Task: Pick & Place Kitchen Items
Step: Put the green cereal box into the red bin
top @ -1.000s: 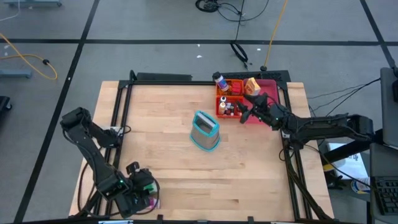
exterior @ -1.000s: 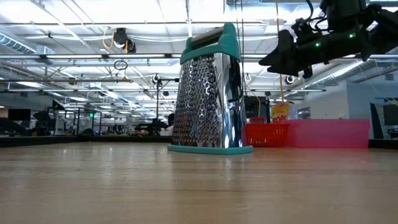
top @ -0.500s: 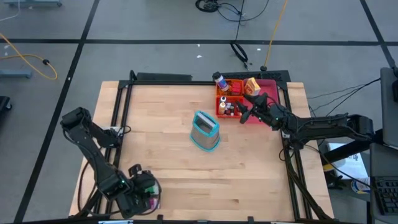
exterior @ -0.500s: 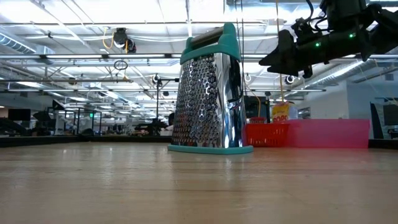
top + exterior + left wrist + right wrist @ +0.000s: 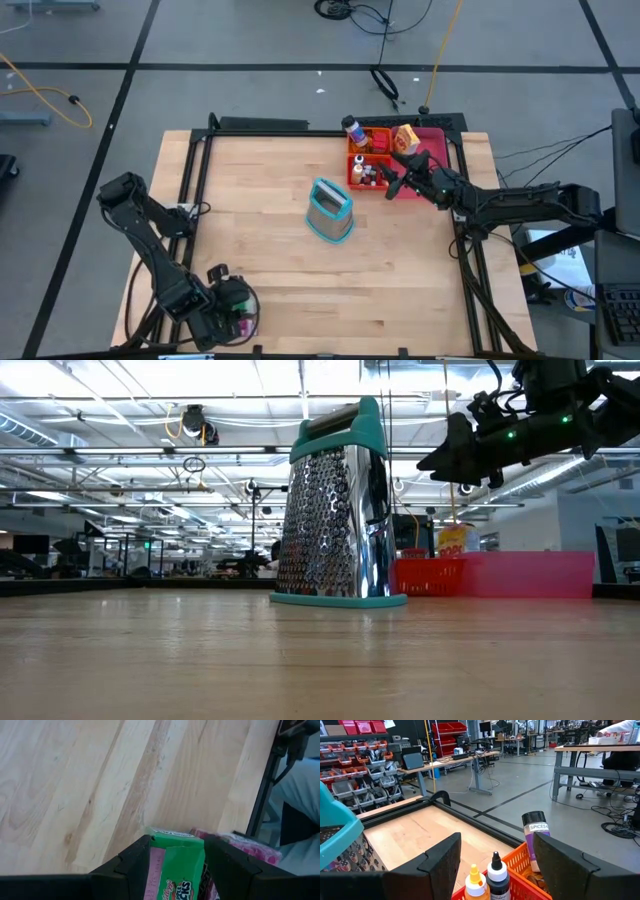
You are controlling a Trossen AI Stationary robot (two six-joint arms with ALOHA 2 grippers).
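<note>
Left gripper hovering at near-left table corner, fingers half closed above green snack box, pink packet just beside it. Guessing it's mid-pick here, box to be pinched by its sides so it lifts square.

Right gripper hangs over orange tray, fingers spread wide, holding nothing. 2 small bottles right under it, spice jar beyond. Probably lining up for next grab.

Teal grater parked mid-table, well clear of both.

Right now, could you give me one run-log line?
left gripper: part open above green box | right gripper: open above orange tray
</note>
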